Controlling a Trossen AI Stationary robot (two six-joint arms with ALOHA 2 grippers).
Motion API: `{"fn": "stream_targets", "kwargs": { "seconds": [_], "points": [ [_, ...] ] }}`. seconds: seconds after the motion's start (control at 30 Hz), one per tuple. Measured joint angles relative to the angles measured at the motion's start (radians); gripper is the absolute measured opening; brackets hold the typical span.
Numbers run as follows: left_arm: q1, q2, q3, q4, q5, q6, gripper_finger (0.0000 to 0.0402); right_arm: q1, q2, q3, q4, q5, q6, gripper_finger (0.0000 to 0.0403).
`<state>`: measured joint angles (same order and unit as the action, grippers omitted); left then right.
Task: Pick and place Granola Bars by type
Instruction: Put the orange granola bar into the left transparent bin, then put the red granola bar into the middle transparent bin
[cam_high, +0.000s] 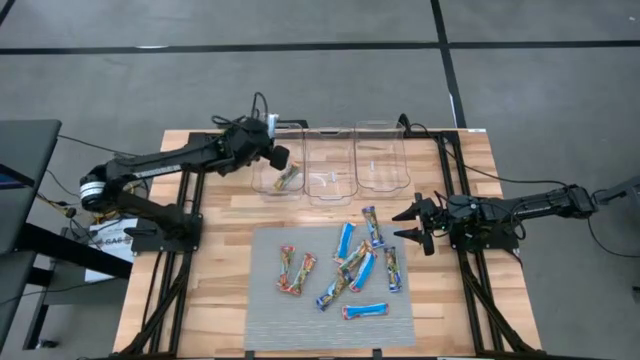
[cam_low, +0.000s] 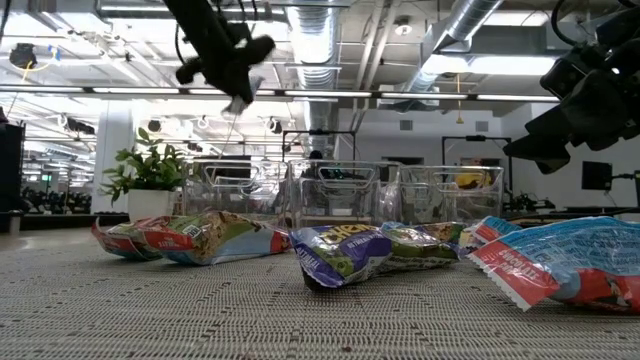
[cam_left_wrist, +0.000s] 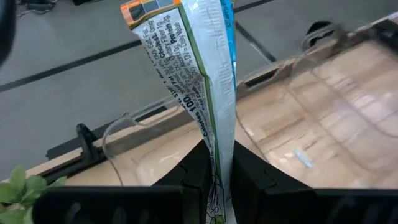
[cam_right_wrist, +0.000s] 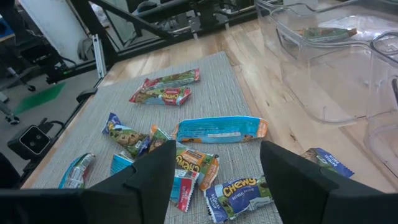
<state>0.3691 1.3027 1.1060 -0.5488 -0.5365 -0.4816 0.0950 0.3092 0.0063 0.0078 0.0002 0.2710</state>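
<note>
- Left arm (cam_high: 170, 160): dark, jointed links, a silver-white band at its base joint, black cable looping off the wrist.
- Right arm (cam_high: 520, 208): matching dark links, ending in a black gripper (cam_high: 414, 224) with two pointed fingers.

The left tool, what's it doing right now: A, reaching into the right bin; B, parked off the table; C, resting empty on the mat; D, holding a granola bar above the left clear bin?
D: the left tool pinches a granola bar over the left clear bin.
</note>
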Motion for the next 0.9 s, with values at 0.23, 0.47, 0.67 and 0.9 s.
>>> {"fn": "stream_targets", "kwargs": {
  "seconds": [0.23,0.47,0.67,0.9],
  "points": [
    [0.023,0.153,-0.032,0.063,0.07,0.029,0.0037,0.0,-0.001,0.0,0.0,0.0,0.0,0.0225],
    [0.048,0.277,-0.032,0.058,0.17,0.081,0.0037,0.0,-0.001,0.0,0.0,0.0,0.0,0.0225],
    [0.057,0.303,-0.031,0.062,0.27,0.094,0.007,0.0,-0.001,0.0,0.0,0.0,0.0,0.0225],
    [0.068,0.303,-0.031,0.062,0.289,0.081,0.0146,0.0,-0.001,0.0,0.0,0.0,0.0,0.0225]
  ]
}}
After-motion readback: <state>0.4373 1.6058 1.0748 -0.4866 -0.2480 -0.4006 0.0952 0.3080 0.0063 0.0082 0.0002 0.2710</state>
